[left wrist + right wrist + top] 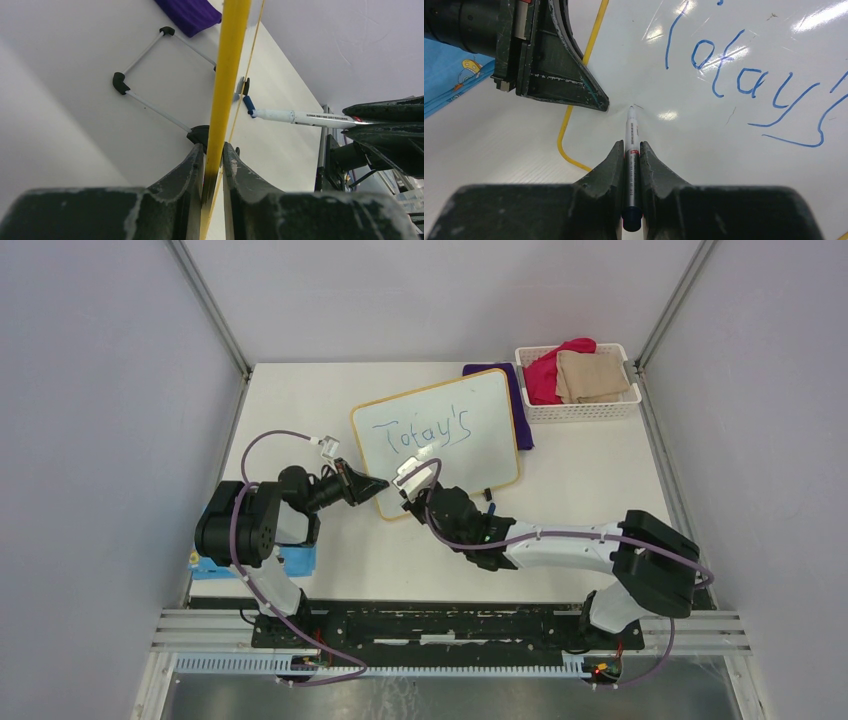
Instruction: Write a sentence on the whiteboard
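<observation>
Near the middle of the worktop (300,400) sits the whiteboard (470,462), turned a little askew. "Totay's" is up there in blue, the first part of the sentence (744,80), running along the far side of the board.

Now the left pincer (214,150) is pinched narrow on the board's tan frame at the near-left edge, bracing it. And the right pincer (632,146) is clamped on the marker (631,131). Look at that tip: a little off the white surface, just inside the near-left corner, below the T and just beside the other arm's fingers. I'd call this the start of line two, with roughly half the writing to go.

How to do it well? Light, even pressure, and travel to the right. It should leave room under the tail of the y and the long stroke beneath the first word, so the lines don't cross. Letter height should match the line above. The bracing grip must not slip, because any twist of the board would bend the strokes. The two pincers are close, so an opening stroke swung leftward could bump them together.

Far right, the white basket (580,412) of cloths and the purple cloth (524,420) are well apart from the pen.
</observation>
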`<state>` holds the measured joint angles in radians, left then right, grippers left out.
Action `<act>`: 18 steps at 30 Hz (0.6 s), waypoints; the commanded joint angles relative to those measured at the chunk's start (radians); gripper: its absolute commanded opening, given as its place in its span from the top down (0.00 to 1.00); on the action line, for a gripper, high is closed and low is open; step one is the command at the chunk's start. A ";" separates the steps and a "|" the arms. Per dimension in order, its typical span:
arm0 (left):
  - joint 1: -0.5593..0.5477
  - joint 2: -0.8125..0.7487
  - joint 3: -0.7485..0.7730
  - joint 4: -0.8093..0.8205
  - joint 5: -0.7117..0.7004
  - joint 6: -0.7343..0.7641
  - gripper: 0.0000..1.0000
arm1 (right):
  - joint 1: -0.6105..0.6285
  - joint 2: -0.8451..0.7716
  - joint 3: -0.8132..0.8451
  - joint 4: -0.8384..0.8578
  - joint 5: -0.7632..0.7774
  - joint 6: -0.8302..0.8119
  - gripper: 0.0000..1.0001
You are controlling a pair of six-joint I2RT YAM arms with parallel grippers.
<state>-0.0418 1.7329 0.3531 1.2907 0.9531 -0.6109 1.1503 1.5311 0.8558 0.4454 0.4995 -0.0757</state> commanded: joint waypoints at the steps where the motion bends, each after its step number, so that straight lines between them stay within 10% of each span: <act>1: 0.000 0.013 0.015 -0.054 -0.036 0.069 0.98 | 0.006 0.016 0.053 0.016 0.030 0.019 1.00; 18: 0.000 0.013 0.017 -0.062 -0.035 0.074 0.98 | 0.003 0.060 0.051 -0.003 0.036 0.046 1.00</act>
<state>-0.0418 1.7329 0.3588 1.2778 0.9592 -0.6037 1.1503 1.5818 0.8677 0.4294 0.5064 -0.0494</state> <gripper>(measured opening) 0.247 0.177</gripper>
